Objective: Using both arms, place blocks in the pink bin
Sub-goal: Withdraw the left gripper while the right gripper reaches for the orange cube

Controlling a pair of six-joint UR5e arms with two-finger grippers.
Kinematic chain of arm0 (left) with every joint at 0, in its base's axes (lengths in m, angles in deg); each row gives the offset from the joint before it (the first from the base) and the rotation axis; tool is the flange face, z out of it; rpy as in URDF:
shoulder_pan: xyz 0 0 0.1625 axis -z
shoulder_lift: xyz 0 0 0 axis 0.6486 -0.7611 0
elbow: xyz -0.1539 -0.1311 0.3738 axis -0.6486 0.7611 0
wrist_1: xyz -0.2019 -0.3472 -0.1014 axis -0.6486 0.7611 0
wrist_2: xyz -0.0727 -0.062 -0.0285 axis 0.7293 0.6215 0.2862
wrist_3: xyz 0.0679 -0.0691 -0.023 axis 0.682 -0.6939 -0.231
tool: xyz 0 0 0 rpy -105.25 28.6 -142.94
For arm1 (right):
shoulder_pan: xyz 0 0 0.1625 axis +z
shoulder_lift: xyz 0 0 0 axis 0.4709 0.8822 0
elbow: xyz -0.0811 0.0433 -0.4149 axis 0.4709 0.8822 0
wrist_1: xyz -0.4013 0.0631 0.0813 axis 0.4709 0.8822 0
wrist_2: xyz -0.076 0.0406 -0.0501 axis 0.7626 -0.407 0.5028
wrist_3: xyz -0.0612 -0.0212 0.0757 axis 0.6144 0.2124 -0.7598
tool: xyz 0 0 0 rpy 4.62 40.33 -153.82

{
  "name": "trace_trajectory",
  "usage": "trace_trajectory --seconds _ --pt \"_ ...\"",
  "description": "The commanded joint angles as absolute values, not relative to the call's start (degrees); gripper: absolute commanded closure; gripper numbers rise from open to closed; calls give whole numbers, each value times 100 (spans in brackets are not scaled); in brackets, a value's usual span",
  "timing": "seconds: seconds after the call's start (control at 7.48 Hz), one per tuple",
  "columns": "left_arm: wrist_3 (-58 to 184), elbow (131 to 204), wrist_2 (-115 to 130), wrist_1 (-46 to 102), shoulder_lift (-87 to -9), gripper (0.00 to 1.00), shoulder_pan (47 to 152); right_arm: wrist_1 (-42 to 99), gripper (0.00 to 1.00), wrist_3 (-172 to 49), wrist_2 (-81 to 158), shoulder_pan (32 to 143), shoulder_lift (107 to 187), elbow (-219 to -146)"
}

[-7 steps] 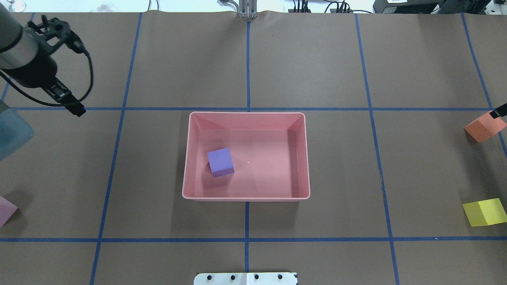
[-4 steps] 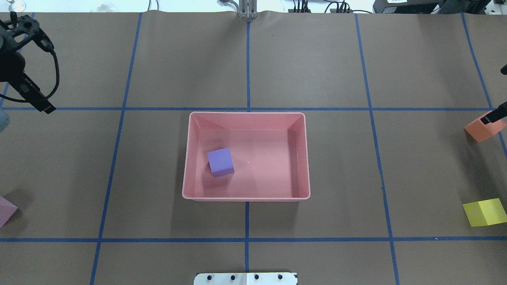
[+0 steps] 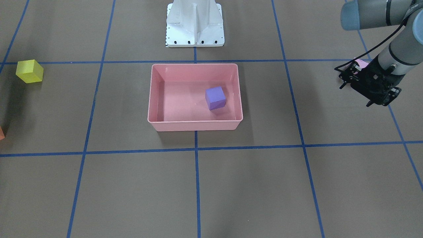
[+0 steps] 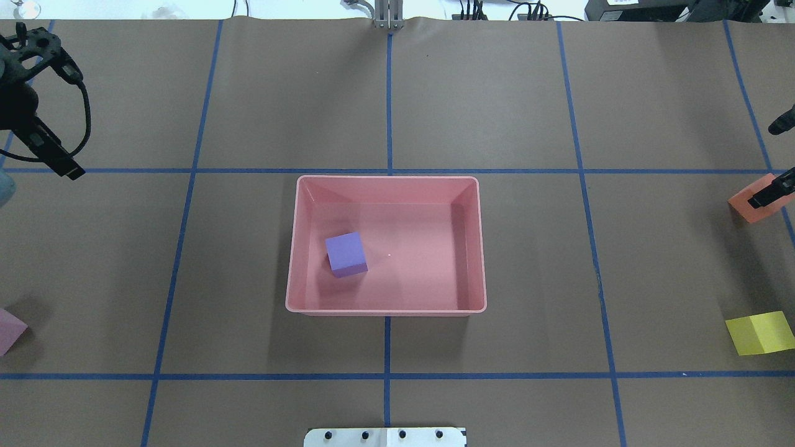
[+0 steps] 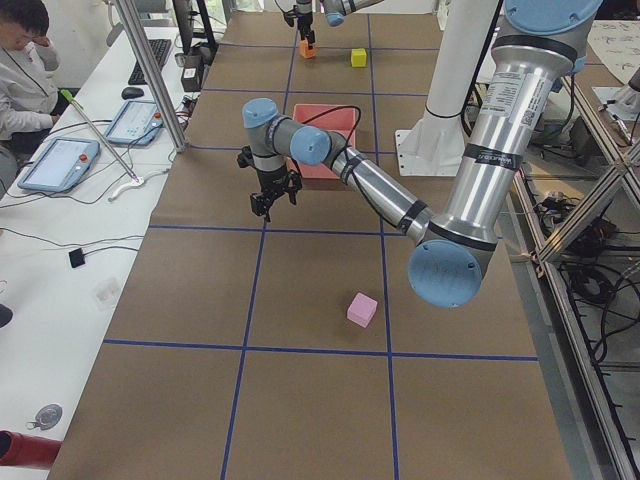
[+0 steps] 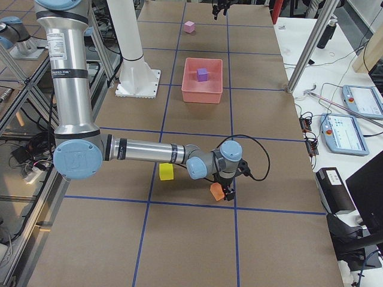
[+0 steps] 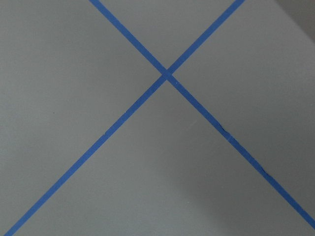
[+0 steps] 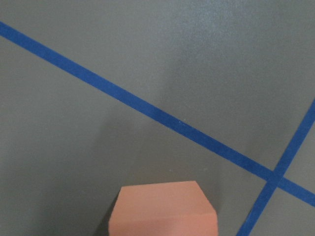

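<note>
The pink bin (image 4: 292, 248) stands mid-table with the purple cube (image 4: 346, 253) inside, left of centre. The light-pink cube (image 4: 9, 330) lies at the left edge and also shows in the exterior left view (image 5: 362, 309). The orange cube (image 4: 745, 208) and the yellow cube (image 4: 761, 333) lie at the right edge. My left gripper (image 3: 355, 95) is open and empty, over bare table far left of the bin. My right gripper (image 4: 776, 158) is open, with one finger (image 4: 770, 194) over the orange cube, which fills the bottom of the right wrist view (image 8: 162, 209).
Blue tape lines grid the brown table cover. The white robot base (image 3: 194, 23) stands on the near side of the bin. Operator desks with tablets (image 5: 60, 163) and a person run along the table's far side.
My left arm has swung further left, away from the bin, then held. My right gripper's fingers have come down over the orange cube. The cubes have not moved.
</note>
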State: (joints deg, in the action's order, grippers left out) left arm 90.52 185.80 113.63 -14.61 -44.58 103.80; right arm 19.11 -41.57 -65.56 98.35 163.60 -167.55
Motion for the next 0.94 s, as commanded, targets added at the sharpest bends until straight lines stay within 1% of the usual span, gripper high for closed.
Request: trace_trajectory --seconds 0.0,0.13,0.27,0.4,0.53,0.8 --pt "9029 18556 11367 -1435 -4458 0 10363 1920 87 -4313 -6565 9770 16356 -16725" --pt "9011 18556 11358 -1435 -4458 0 10363 1912 100 -4679 -6600 9761 16321 -16786" --pt "8837 18539 11367 -1435 -4449 0 10389 1912 100 -5023 -6722 9753 16233 -16874" --pt "8131 18539 11367 -1435 -4397 0 10537 1955 100 -5365 -6949 9752 16085 -16996" --pt "7697 18539 11367 -1435 -4266 0 10678 1982 100 -5830 -7213 9752 16040 -17224" --pt "7910 18303 11367 -1226 -4142 0 11143 2000 100 -7216 -7356 9439 15986 -17908"
